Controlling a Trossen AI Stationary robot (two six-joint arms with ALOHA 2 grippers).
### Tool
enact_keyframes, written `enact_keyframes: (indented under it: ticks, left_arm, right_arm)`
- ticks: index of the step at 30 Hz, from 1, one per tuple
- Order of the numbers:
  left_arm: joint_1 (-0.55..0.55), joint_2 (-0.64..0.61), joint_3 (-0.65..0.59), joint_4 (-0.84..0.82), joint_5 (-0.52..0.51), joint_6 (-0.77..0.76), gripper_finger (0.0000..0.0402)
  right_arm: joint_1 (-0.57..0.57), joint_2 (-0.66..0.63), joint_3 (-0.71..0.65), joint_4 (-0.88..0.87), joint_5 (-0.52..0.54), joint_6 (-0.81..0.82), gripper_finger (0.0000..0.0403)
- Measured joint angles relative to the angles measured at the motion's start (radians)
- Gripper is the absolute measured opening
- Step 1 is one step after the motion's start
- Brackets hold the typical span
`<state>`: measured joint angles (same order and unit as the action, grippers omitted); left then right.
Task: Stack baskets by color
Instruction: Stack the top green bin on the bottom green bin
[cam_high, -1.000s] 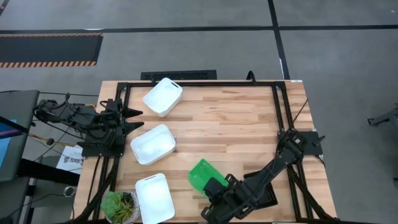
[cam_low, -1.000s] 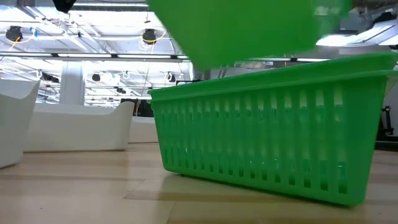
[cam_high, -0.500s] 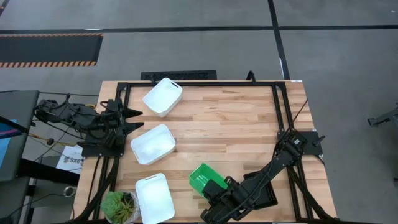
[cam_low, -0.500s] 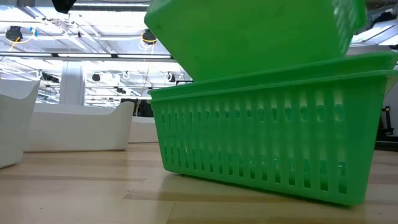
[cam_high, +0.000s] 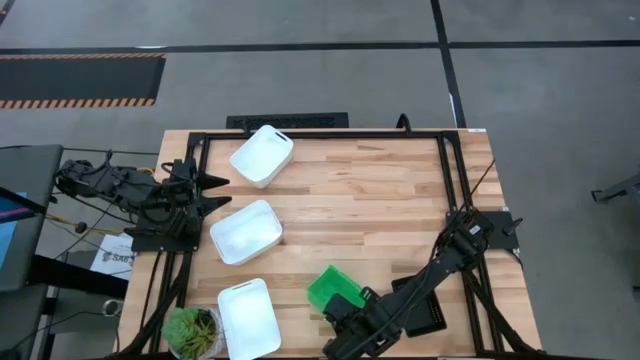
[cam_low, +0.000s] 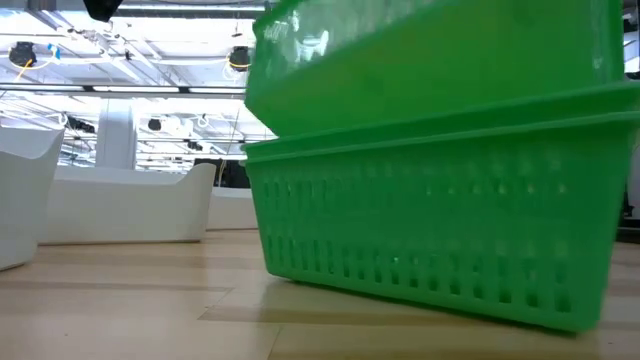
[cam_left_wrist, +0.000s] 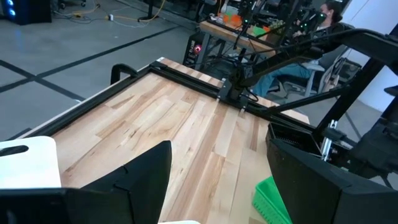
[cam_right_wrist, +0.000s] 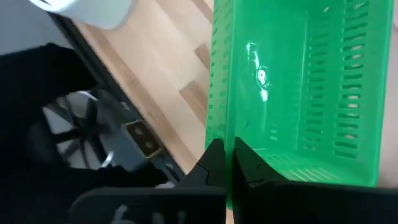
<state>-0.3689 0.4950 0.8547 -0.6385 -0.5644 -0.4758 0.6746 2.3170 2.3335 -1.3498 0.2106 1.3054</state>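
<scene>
Near the table's front edge, my right gripper is shut on a bright green mesh basket. In the low view this basket sits partly sunk into a second green mesh basket, which stands on the table on its base. From above, the held basket hides the lower one. Three white baskets stand on the table's left half. My left gripper waits open at the left edge, with nothing between its fingers. My right gripper pinches one wall of the upper green basket at its rim, one finger outside the basket and one inside. The fingers come from above, slanting steeply down. The basket hangs tipped, its opening up and its lower part inside the basket beneath.
A potted green plant stands at the near left corner beside the nearest white basket. A black basket lies under my right arm at the near right. The middle and far right of the wooden table are bare boards.
My right gripper has gone down with the green basket. The basket, tipped and above the lower green basket a second ago, has come down to it but is still tipped. The lower basket has kept its place.
</scene>
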Motion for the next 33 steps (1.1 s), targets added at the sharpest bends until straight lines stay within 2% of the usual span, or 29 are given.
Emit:
enact_keyframes:
  ticks: [11, 33]
  left_arm:
    - [0.000, 0.000, 0.000, 0.000, 0.000, 0.000, 0.0254]
    - [0.000, 0.000, 0.000, 0.000, 0.000, 0.000, 0.0254]
  right_arm:
    - [-0.005, 0.029, -0.001, -0.010, -0.028, -0.007, 0.0005]
    - [-0.005, 0.027, -0.001, -0.041, -0.005, -0.023, 0.0006]
